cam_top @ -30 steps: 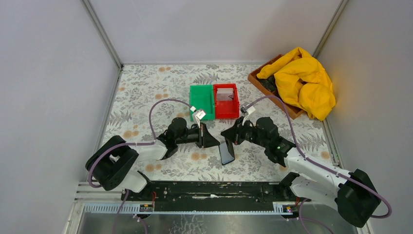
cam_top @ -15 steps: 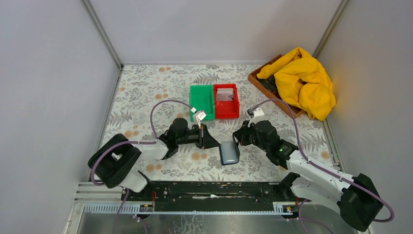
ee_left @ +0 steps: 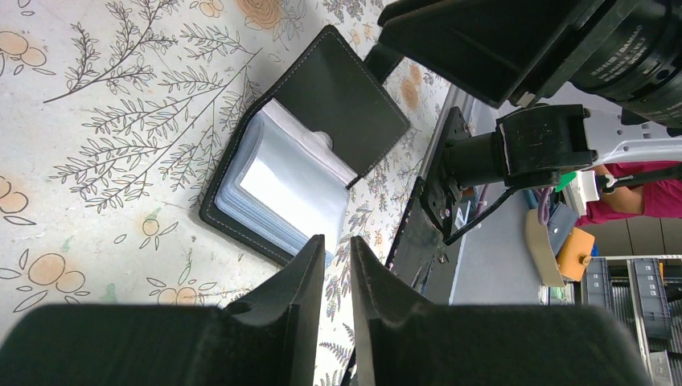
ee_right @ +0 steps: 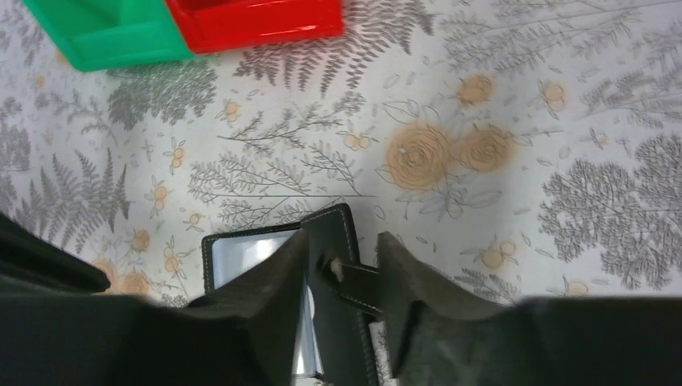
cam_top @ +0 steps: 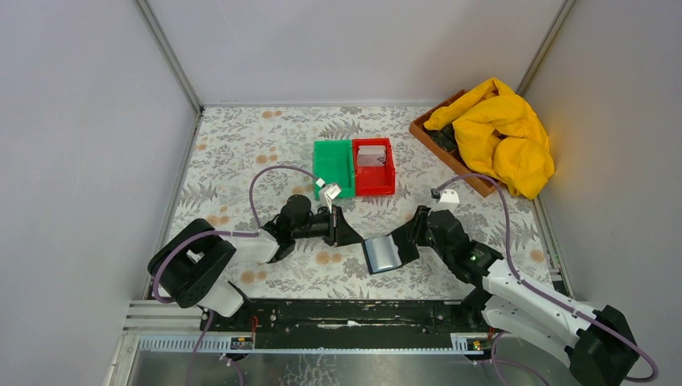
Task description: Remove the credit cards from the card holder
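The card holder (cam_top: 383,254) lies open on the floral table between the two arms, its glossy bluish-grey sleeves (ee_left: 281,189) facing up. No separate credit cards can be made out in the sleeves. My right gripper (cam_top: 408,241) is at the holder's right side. In the right wrist view it (ee_right: 344,241) is open, and the black cover and its clasp strap (ee_right: 354,277) stand between the fingers, with a gap to the right one. My left gripper (cam_top: 354,235) sits just left of the holder. Its fingers (ee_left: 338,241) are a narrow slit apart and hold nothing.
A green bin (cam_top: 332,169) and a red bin (cam_top: 375,183) stand side by side behind the holder, and a grey-white flat piece lies in the red one. At the back right, a brown tray (cam_top: 424,132) holds a yellow cloth (cam_top: 503,133). The arms' black base rail runs along the near edge.
The holder went from standing on edge in the right gripper to lying open on the table. The right arm drew back to the right and its jaws opened. The left jaws parted slightly.
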Controlling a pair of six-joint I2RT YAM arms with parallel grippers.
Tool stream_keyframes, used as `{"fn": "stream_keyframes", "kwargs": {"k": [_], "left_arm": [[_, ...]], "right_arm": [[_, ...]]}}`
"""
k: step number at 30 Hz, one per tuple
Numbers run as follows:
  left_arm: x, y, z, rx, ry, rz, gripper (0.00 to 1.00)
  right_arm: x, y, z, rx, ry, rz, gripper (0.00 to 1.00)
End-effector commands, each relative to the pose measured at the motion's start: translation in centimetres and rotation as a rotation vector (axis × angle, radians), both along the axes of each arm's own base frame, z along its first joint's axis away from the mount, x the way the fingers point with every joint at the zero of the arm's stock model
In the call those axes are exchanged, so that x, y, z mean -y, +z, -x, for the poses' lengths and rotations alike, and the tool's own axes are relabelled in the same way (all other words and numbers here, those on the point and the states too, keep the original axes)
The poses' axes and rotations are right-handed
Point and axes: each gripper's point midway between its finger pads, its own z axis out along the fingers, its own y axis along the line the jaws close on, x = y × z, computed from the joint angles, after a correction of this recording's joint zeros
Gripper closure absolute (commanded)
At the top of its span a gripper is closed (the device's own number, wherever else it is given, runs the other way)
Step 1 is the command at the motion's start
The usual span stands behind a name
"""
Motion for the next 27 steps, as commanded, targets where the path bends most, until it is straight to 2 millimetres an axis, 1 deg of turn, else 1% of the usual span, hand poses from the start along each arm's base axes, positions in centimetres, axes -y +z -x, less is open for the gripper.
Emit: {"fn": "stream_keyframes", "kwargs": {"k": [1, 2, 3, 5, 6, 8, 10, 11, 13, 14, 17, 19, 20, 21, 22, 23, 25, 27], "left_arm": [[0.3, 0.2, 0.2, 0.014, -0.017, 0.008, 0.74], [0.3, 0.1, 0.2, 0.014, -0.019, 0.009, 0.74], [0.3, 0.1, 0.2, 0.012, -0.019, 0.009, 0.75], [0.3, 0.0, 0.2, 0.012, -0.018, 0.007, 0.74], [0.3, 0.1, 0.2, 0.012, -0.018, 0.007, 0.74], [0.3, 0.0, 0.1, 0.010, -0.016, 0.006, 0.74], [0.3, -0.2, 0.1, 0.007, -0.015, 0.003, 0.74], [0.3, -0.2, 0.0, 0.006, -0.014, 0.003, 0.74], [0.3, -0.4, 0.0, 0.000, -0.011, -0.002, 0.74], [0.3, -0.5, 0.0, 0.000, -0.011, -0.002, 0.74], [0.3, -0.6, -0.1, -0.003, -0.006, -0.006, 0.74], [0.2, -0.8, -0.4, -0.001, 0.016, -0.017, 0.72], [0.1, -1.0, -0.7, 0.002, 0.033, -0.028, 0.67], [-0.1, -1.1, -1.0, 0.007, 0.052, -0.041, 0.59], [-0.3, -1.2, -1.2, 0.013, 0.071, -0.054, 0.50], [-0.6, -1.3, -1.5, 0.019, 0.091, -0.066, 0.41], [-0.9, -1.3, -1.8, 0.032, 0.118, -0.084, 0.27], [-1.1, -1.2, -2.0, 0.041, 0.132, -0.090, 0.20]], "right_arm": [[2.1, -0.2, 0.0, 0.025, -0.100, 0.023, 0.37], [2.5, -0.4, 0.0, 0.027, -0.113, 0.032, 0.29], [2.8, -0.2, 0.0, 0.034, -0.126, 0.038, 0.26], [3.2, 0.2, 0.0, 0.053, -0.138, 0.037, 0.25], [3.4, 0.8, -0.2, 0.073, -0.150, 0.031, 0.25], [3.2, 2.0, -0.3, 0.110, -0.138, 0.005, 0.27], [2.6, 3.1, -0.4, 0.139, -0.108, -0.021, 0.33], [2.1, 3.3, -0.3, 0.143, -0.080, -0.032, 0.35], [2.0, 3.2, -0.3, 0.135, -0.067, -0.021, 0.37], [2.1, 2.9, -0.3, 0.125, -0.072, -0.003, 0.40], [1.6, 1.6, -0.1, 0.084, -0.045, 0.015, 0.59], [0.8, 0.6, 0.3, 0.047, -0.011, -0.005, 0.79], [0.4, 0.1, 0.5, 0.027, 0.000, -0.020, 0.87], [-0.1, -0.5, 0.8, 0.008, 0.017, -0.038, 0.93], [-0.3, -1.1, 1.1, -0.010, 0.020, -0.058, 0.96], [-0.7, -1.8, 1.5, -0.031, 0.032, -0.080, 0.97], [-1.8, -3.1, 2.4, -0.072, 0.071, -0.147, 0.97], [-2.9, -4.0, 3.3, -0.114, 0.110, -0.210, 0.97]]}}
